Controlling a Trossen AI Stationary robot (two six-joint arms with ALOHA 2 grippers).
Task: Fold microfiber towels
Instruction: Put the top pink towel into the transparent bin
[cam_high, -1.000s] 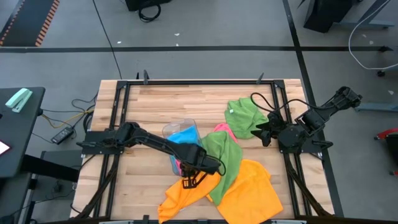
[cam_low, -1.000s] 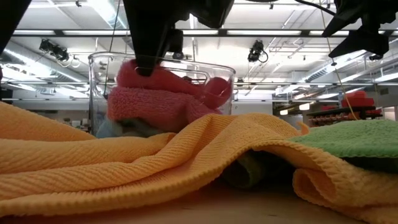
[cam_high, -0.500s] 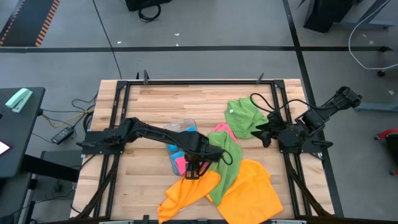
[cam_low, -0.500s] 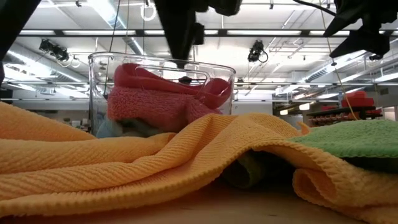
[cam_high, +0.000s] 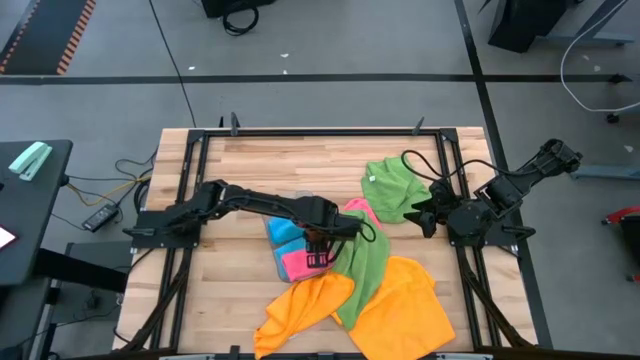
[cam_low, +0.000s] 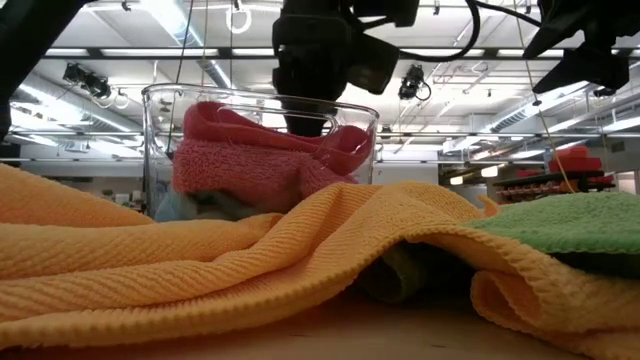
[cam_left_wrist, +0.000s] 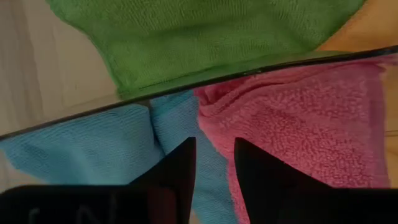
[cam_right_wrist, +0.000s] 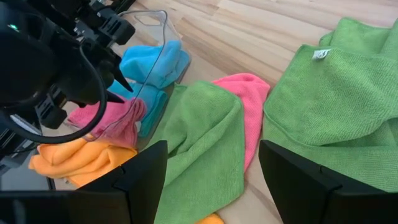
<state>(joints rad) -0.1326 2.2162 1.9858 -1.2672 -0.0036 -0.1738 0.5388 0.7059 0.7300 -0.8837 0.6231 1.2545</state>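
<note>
A clear plastic tray (cam_high: 300, 200) near the table's middle holds a sky-blue towel (cam_high: 284, 229) and a pink towel (cam_high: 298, 264). My left gripper (cam_high: 318, 250) hovers over them, fingers pointing down and slightly apart; in the left wrist view (cam_left_wrist: 214, 149) blue cloth (cam_left_wrist: 93, 149) and pink cloth (cam_left_wrist: 298, 124) lie below it. A long green towel (cam_high: 362, 258) lies beside the tray over another pink towel (cam_high: 358, 208). Two orange towels (cam_high: 300, 305) (cam_high: 408, 305) lie crumpled at the near edge. A second green towel (cam_high: 395, 185) lies far right, next to my open, empty right gripper (cam_high: 425, 215).
The tray's clear wall (cam_low: 160, 130) stands higher than the towels around it. Bare wood (cam_high: 240, 160) lies at the table's far and left parts. A black frame (cam_high: 320, 131) runs round the table. Cables (cam_high: 440, 170) trail near the right arm.
My left gripper has moved from over the orange towel at the near edge toward the far edge, and now stands over the tray. The top fold of the pink towel in the tray has sunk lower. My right arm has kept still.
</note>
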